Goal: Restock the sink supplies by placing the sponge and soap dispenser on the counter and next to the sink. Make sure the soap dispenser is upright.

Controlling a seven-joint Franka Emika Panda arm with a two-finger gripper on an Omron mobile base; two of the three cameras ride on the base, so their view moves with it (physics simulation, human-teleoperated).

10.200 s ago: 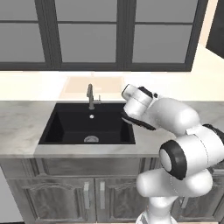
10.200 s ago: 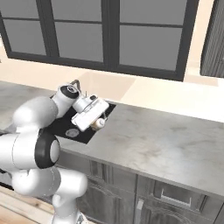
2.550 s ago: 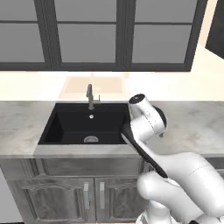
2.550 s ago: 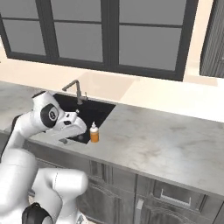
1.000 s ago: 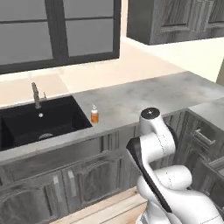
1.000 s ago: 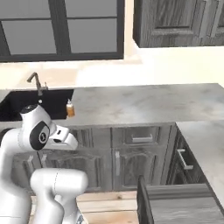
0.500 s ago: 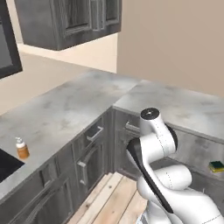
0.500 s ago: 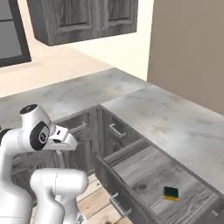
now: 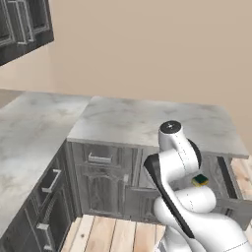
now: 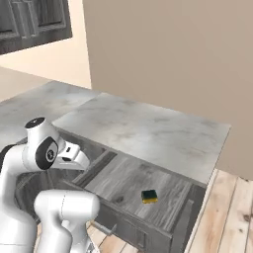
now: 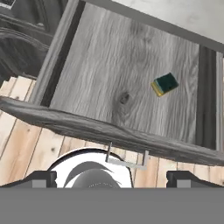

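1 sponge (image 11: 164, 84) lies mid-drawer (image 11: 109, 74) — clear of every wall.

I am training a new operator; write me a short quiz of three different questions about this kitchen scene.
1. True or false: the sponge lies on the counter.
2. Multiple choice: the sponge's dark green layer faces (a) up, (b) down, (c) toward the drawer front.
3. Short answer: is the hand open or shut, and does it hold anything?

Key:
1. False. It lies on the floor of the open drawer, below the counter's edge.
2. (a) up; the yellow body shows at its side.
3. Open and holding nothing; it hangs apart from the sponge, on the near side of the drawer front.
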